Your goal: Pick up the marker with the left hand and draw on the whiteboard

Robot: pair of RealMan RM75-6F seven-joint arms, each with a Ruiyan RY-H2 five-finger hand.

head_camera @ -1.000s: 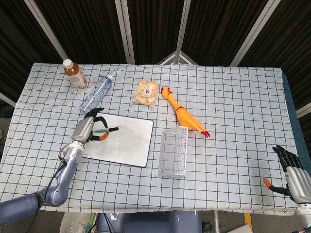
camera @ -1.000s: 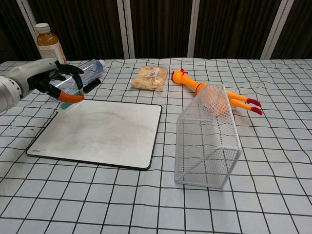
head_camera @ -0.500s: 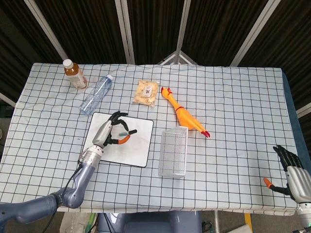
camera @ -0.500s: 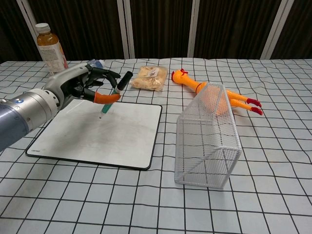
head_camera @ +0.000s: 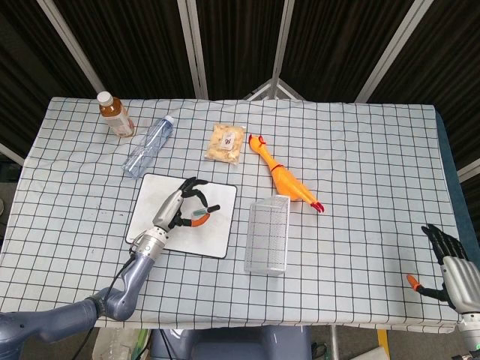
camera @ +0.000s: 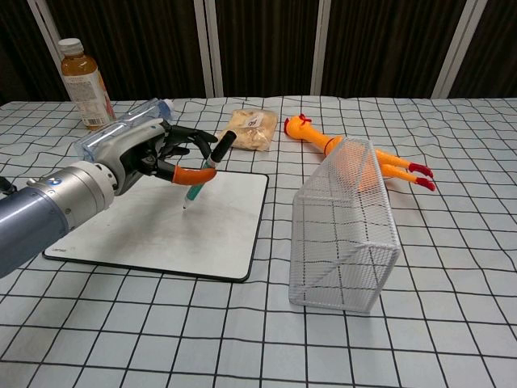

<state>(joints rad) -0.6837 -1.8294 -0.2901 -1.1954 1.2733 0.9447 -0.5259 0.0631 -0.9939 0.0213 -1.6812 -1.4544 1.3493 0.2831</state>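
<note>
Left hand (camera: 153, 153) pinching tilted marker (camera: 206, 167), tip down over whiteboard (camera: 121, 234), right hand (head_camera: 450, 264) at 4 o'clock, fingers apart, holding nothing

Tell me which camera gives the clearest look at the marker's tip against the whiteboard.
The chest view: the marker, held by the left hand, shows nearly side-on, slanting tip-down to the whiteboard. In the head view the marker is small, so its tip is unclear.
</note>
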